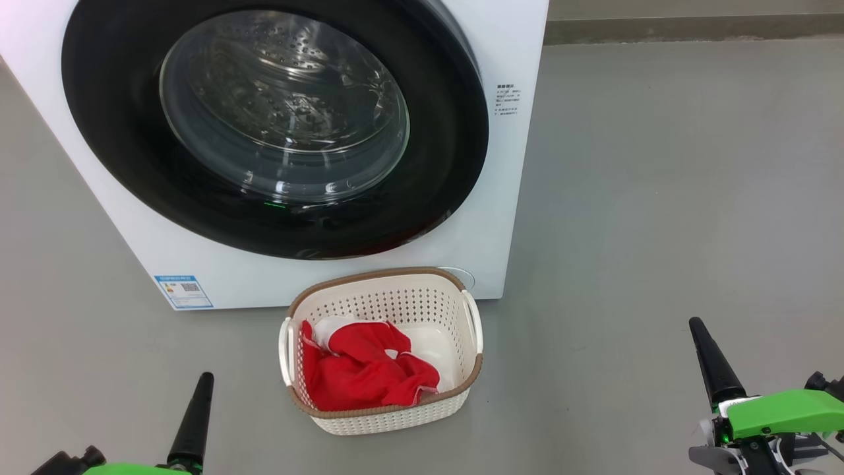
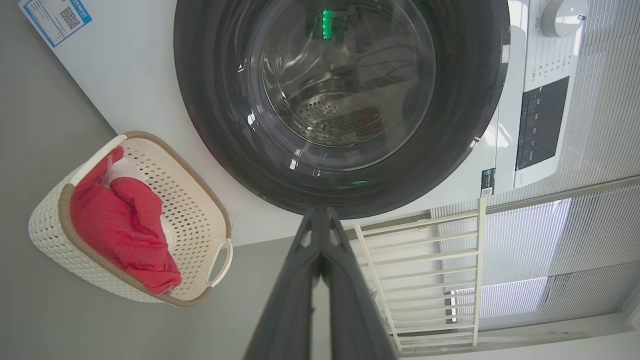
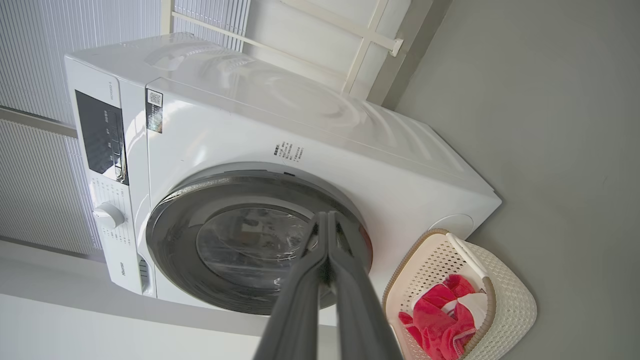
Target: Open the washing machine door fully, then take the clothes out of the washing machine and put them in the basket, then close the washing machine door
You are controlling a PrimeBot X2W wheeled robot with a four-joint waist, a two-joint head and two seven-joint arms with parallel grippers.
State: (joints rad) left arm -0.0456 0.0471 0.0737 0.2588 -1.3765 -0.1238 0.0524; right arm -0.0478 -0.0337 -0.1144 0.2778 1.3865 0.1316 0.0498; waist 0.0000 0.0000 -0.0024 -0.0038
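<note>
Left end effector closed | its wrist view adds control panel

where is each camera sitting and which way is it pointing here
Head view: on the robot's head, looking forward and down at the white front-loading washing machine, its closed round black-rimmed glass door and the cream perforated plastic basket holding red fabric clothes; left gripper lower left, right gripper lower right.
Left wrist view: on the left arm, looking along its shut fingers at the door.
Right wrist view: on the right arm, along its shut fingers toward the door.
Shared: door, basket, clothes.
</note>
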